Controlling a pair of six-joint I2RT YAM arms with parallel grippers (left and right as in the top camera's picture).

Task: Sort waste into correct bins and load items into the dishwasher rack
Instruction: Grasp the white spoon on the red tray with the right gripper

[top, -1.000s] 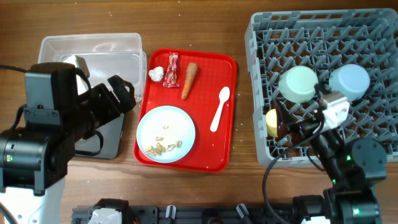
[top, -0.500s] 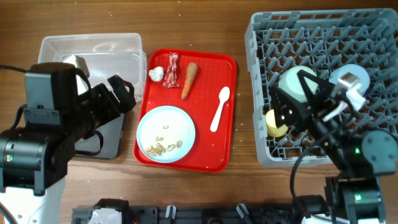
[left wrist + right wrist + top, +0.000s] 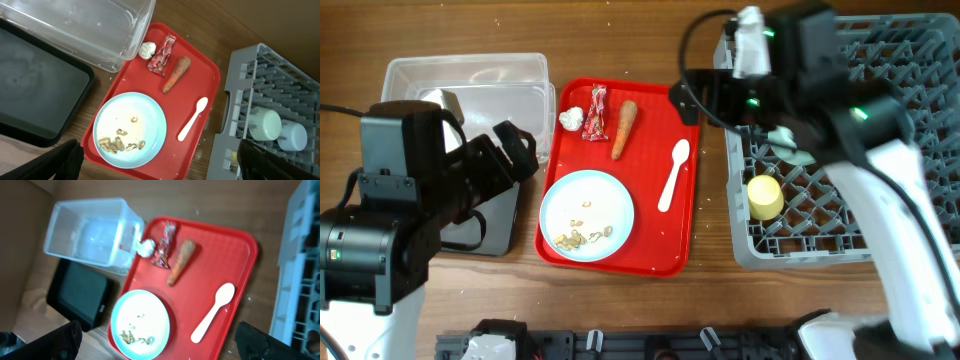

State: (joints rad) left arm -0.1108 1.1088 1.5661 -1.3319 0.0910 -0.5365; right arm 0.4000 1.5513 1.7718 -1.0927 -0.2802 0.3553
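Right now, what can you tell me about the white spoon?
The spoon is plain white and looks like plastic, with a rounded scoop and a straight handle. It lies flat and slanted on the right side of the red tray, scoop toward the far edge. Only the tray touches it; the plate sits apart on its left.

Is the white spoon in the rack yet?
No, the white spoon lies on the red tray, beside the plate.
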